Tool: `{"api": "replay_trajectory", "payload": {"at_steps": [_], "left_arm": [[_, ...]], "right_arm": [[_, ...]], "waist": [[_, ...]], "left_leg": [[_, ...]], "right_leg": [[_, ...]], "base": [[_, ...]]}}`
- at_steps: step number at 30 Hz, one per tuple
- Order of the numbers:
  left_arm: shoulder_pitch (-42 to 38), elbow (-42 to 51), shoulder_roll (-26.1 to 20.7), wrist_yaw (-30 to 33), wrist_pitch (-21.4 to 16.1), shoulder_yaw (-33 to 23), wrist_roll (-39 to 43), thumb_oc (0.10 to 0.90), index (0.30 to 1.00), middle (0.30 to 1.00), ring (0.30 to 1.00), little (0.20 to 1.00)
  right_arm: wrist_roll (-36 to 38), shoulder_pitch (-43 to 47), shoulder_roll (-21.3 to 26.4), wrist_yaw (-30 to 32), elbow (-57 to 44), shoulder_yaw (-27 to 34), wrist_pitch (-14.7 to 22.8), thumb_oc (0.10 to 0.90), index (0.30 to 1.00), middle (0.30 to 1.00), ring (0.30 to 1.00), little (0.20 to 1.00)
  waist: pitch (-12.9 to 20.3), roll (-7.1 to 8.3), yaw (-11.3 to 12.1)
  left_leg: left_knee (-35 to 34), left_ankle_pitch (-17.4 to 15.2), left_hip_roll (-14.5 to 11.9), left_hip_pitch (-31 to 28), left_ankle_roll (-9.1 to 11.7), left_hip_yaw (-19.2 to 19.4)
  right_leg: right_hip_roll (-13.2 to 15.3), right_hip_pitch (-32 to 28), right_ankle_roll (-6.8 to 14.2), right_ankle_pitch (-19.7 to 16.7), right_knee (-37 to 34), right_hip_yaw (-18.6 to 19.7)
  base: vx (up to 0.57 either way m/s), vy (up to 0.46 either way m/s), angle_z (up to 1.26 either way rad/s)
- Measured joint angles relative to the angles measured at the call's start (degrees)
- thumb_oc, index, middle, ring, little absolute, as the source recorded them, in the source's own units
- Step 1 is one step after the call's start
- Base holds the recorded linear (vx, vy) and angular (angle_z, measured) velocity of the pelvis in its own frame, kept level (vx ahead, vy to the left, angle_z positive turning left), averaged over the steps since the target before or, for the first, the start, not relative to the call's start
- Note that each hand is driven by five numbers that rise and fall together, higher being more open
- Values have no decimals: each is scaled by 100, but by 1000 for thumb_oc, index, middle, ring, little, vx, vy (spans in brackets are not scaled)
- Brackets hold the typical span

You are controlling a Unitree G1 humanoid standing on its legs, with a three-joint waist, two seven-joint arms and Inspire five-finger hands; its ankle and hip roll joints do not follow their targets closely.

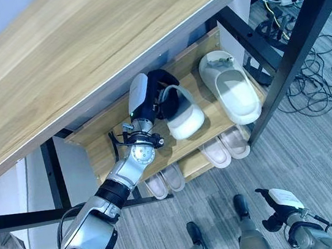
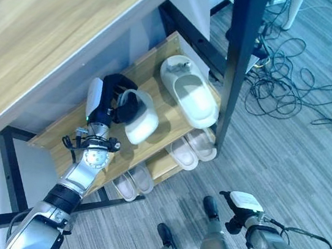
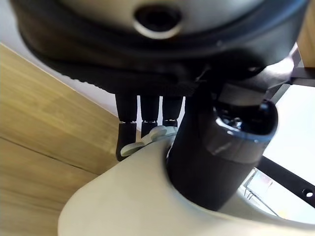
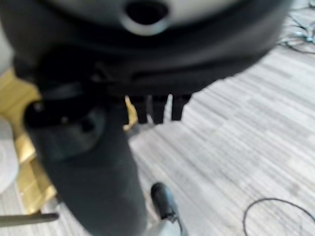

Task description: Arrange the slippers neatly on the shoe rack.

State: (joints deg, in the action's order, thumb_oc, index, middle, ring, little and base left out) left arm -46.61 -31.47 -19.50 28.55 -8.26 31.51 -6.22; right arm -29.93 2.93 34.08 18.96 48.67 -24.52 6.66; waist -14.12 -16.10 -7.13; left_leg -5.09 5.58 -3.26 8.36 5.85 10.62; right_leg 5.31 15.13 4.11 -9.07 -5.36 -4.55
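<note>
Nearest the robot, the right hand point(image 1: 286, 201) hangs idle low over the grey plank floor point(image 1: 319, 158), well apart from the rack; its own wrist view shows a row of fingers hanging fairly straight past the thumb with nothing between them, so it reads as relaxed and empty. Farther out, on the lower shelf point(image 1: 191, 165) of the shoe rack, two pairs of pale flat slippers lie side by side, one pair point(image 1: 165, 181) to the left and the other pair point(image 1: 226, 147) to the right. Above them, on the upper shelf point(image 1: 101, 147), the left hand point(image 1: 164, 102) is on a white slipper point(image 1: 185, 117): its wrist view shows the thumb pushed inside the slipper's opening and the fingers outside over its upper, so it is clamped on that slipper. The matching second white slipper point(image 1: 232, 87) sits just beside it to the right, apart from the hand, pointing the same way, under the wooden surface point(image 1: 80, 43) that roofs the rack. The step in hand looks like placing or squaring up the held slipper next to its partner. The next move probably calls for settling it flat and parallel to the other, then easing the fingers off without dragging it askew.
</note>
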Motion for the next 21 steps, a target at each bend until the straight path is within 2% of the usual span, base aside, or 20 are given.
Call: {"api": "replay_trajectory", "payload": {"at_steps": [5,6,7,8,9,21], "left_arm": [[-337,-122,-6,99,-5,1,47,400,300,300,300,300],[-412,-162,-7,108,-4,0,66,657,686,686,686,686],[-453,-175,-9,122,-4,1,66,725,787,787,787,787],[-467,-181,-9,126,-4,1,68,725,787,787,787,787],[-501,-189,-10,128,-4,1,74,800,900,900,900,900],[-537,-191,56,104,-1,227,169,800,900,900,900,900]], "right_arm": [[23,117,16,12,-1,-203,2,800,900,900,900,900],[27,144,10,12,-2,-213,8,800,900,900,900,900],[34,161,11,14,-2,-213,10,800,900,900,900,900],[39,165,11,14,-2,-213,10,800,900,900,900,900],[51,179,11,15,-2,-213,10,800,900,900,900,900],[130,247,9,121,-14,-246,53,800,900,900,900,900]], "waist": [[-64,63,3],[-74,73,1],[-91,83,1],[-94,87,1],[-104,100,2],[-145,146,7]], "left_leg": [[0,0,7,124,0,10],[0,0,7,151,0,10],[0,0,7,154,0,11],[0,0,7,155,0,12],[0,0,7,158,0,12],[0,13,4,154,-19,-21]], "right_leg": [[0,150,-16,-43,0,24],[0,179,-16,-51,1,27],[-1,183,-17,-55,1,30],[-1,184,-17,-54,1,30],[-1,185,-16,-54,1,29],[-1,156,-62,-89,4,-9]], "base": [[-2,-5,-2],[0,0,0],[0,0,0],[0,0,0],[0,0,0],[2,-3,1]]}}
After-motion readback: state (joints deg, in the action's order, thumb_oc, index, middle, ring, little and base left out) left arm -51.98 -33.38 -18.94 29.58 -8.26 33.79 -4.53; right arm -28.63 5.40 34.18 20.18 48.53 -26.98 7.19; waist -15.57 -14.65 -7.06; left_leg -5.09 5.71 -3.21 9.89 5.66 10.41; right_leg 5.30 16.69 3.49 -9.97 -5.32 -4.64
